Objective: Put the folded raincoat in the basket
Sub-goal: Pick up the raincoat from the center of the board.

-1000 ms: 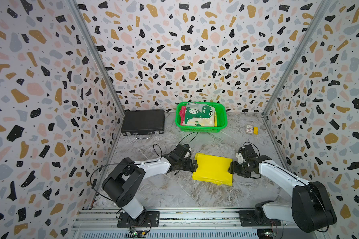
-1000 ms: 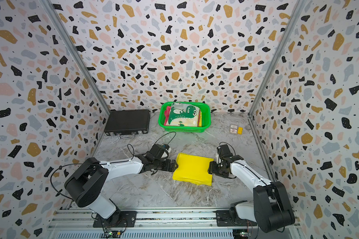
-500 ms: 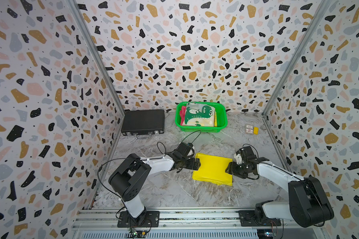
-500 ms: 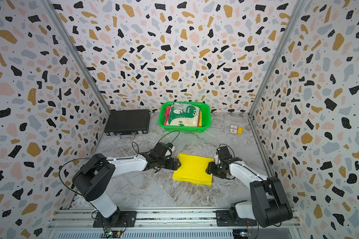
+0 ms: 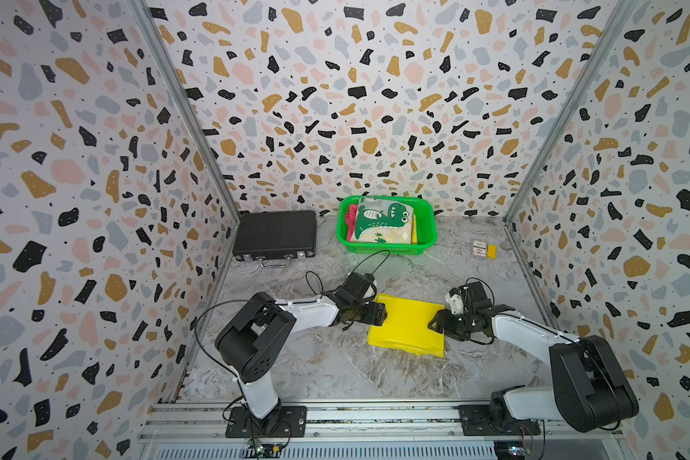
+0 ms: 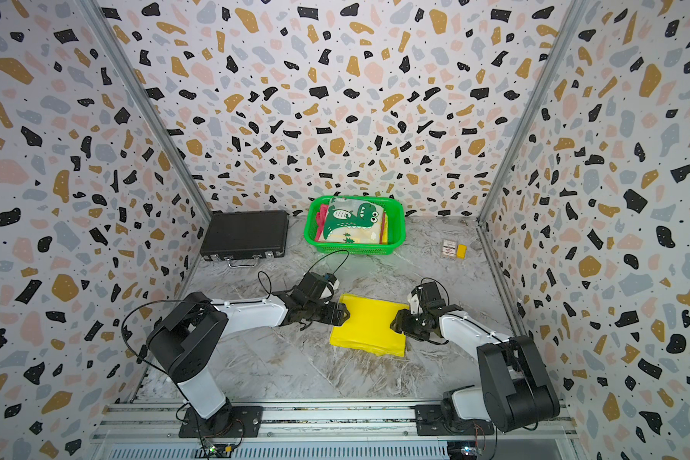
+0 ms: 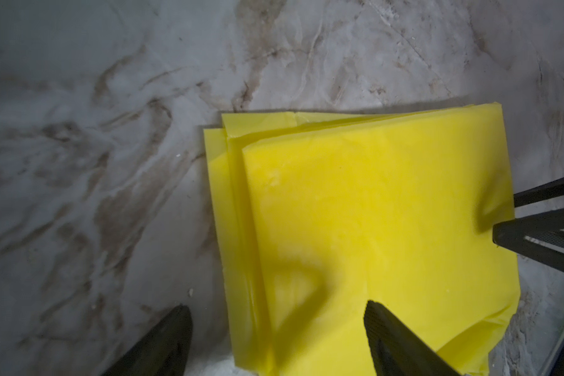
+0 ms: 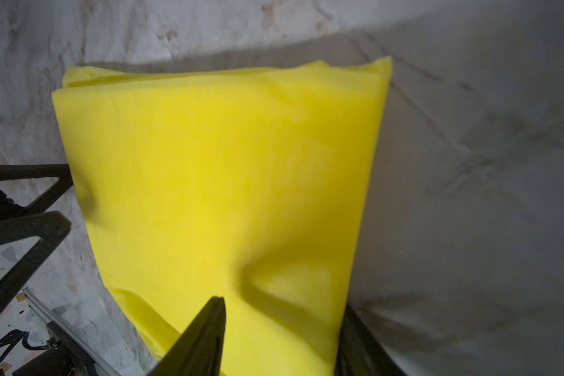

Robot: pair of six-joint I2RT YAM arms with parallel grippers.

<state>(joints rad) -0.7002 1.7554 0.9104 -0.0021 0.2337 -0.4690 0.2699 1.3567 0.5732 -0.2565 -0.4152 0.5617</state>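
Left end effector [image 5: 381,312]: spread open, straddles one edge of raincoat [image 5: 409,330]. Right end effector [image 5: 434,322]: at opposite edge, grip unclear. Lies between both, equally near; basket [image 5: 387,249] well beyond.

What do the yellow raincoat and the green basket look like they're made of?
Folded raincoat: thin plastic film, likely; smooth, faintly glossy, stacked sheet-like layers at its edge.
Basket: moulded plastic, seemingly; bright uniform green, perforated mesh walls, rolled rim.

Overhead stereo pair; close downward wrist views
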